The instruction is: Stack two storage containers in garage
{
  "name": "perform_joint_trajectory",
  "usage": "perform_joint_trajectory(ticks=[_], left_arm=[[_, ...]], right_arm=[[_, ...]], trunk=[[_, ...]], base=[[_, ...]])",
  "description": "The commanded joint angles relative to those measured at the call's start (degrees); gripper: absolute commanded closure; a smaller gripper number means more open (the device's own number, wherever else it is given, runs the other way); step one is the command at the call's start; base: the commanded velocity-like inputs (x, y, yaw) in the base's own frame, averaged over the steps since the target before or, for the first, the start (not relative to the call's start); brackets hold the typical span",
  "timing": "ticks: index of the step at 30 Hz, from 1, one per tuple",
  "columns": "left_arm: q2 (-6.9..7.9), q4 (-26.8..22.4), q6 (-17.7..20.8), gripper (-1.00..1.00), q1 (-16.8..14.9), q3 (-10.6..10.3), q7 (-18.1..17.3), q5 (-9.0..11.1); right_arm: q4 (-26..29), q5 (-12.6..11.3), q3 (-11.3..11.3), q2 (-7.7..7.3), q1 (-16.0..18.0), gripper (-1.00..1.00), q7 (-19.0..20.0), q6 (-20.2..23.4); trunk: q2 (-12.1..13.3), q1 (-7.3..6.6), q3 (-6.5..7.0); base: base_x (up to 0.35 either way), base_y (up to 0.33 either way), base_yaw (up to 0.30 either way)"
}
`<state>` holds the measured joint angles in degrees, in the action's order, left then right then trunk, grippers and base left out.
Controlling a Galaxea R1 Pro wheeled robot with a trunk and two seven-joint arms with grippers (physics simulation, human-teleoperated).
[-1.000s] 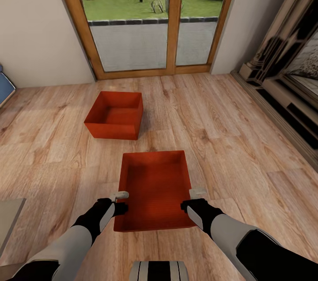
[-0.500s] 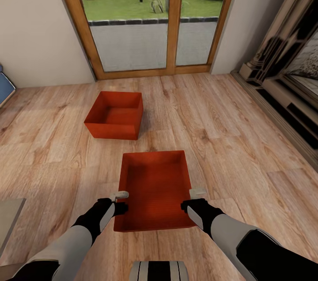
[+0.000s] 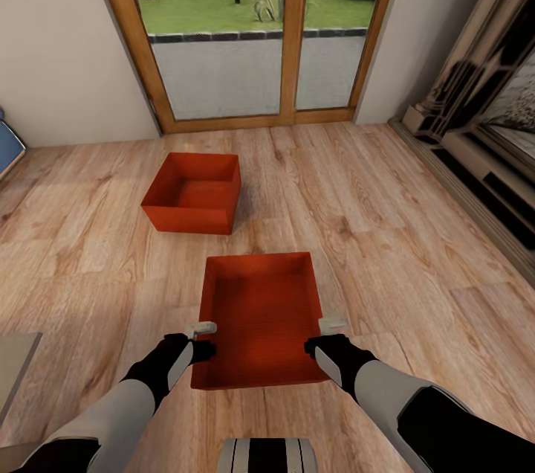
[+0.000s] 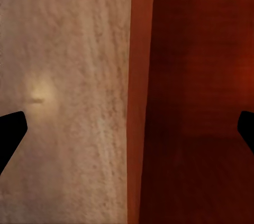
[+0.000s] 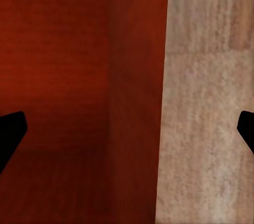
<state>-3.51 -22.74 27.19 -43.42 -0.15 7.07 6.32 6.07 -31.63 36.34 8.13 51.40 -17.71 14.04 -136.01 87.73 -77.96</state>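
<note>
The near red box sits on the wood floor right in front of the robot. The left gripper is at its left wall and the right gripper at its right wall. Both are wide open, one finger inside the box and one outside, not squeezing yet. The far red box sits farther off, near the glass doors. Both boxes are in the living room, so nothing has reached the garage. Carrying and stacking are all left to do.

Home living room: wood-plank floor, glass garden doors, beige walls
</note>
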Motion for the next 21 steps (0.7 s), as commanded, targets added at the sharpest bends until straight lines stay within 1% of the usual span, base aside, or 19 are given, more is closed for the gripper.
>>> perform_joint_trajectory(ticks=[1,21], left_arm=[[-0.01,-0.1,0.3,-1.0,0.0,0.0,0.4,0.6],[-0.05,0.0,0.8,-1.0,0.0,0.0,0.2,0.6]], right_arm=[[0.1,-0.4,0.5,-0.01,0.0,-1.0,-0.3,0.4],[0.1,-0.4,0.5,0.04,0.0,-1.0,-0.3,0.4]], trunk=[[0.0,-0.01,-0.04],[0.0,-0.01,-0.04]], base=[[0.0,0.0,0.0],[0.0,0.0,0.0]])
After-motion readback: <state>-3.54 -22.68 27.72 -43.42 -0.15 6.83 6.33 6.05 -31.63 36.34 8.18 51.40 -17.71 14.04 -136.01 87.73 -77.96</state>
